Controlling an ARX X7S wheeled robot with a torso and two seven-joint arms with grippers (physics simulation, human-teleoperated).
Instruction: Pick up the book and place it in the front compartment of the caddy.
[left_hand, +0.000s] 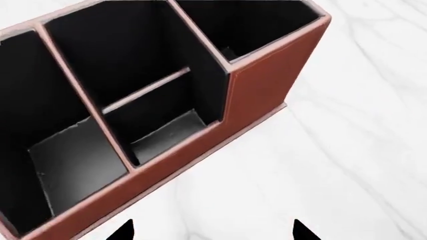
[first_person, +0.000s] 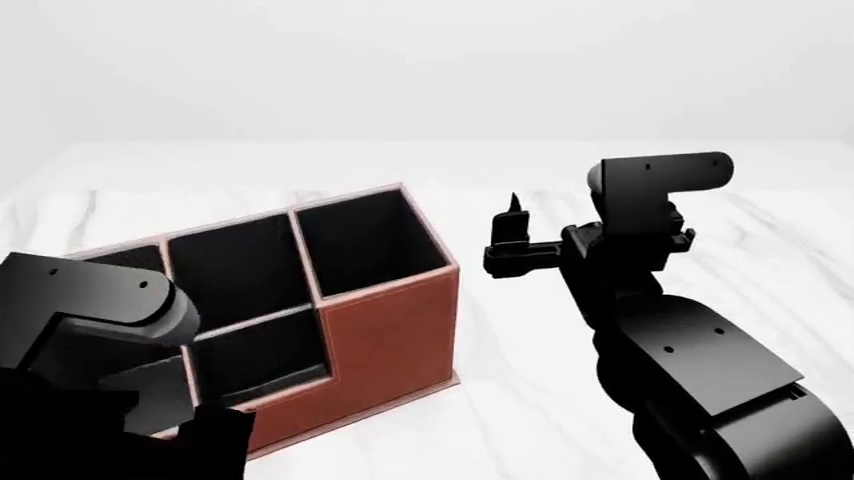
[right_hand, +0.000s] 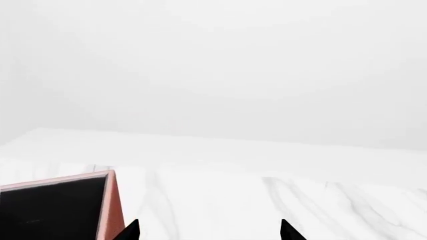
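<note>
The caddy (first_person: 387, 330) is a reddish-brown box with black pockets, standing on the white marble table left of centre. The left wrist view looks down into its pockets (left_hand: 260, 85); their floors look grey and I can make out no book in them. The book shows in no view. My left gripper (left_hand: 213, 232) is open and empty, above the table just beside the caddy's long wall. My right gripper (first_person: 514, 235) is raised to the right of the caddy, level with its rim; it is open and empty in the right wrist view (right_hand: 209, 232).
My left arm (first_person: 94, 320) covers the caddy's near left corner in the head view. A corner of the caddy (right_hand: 110, 205) shows in the right wrist view. White marble table (first_person: 534, 400) extends to the right and behind.
</note>
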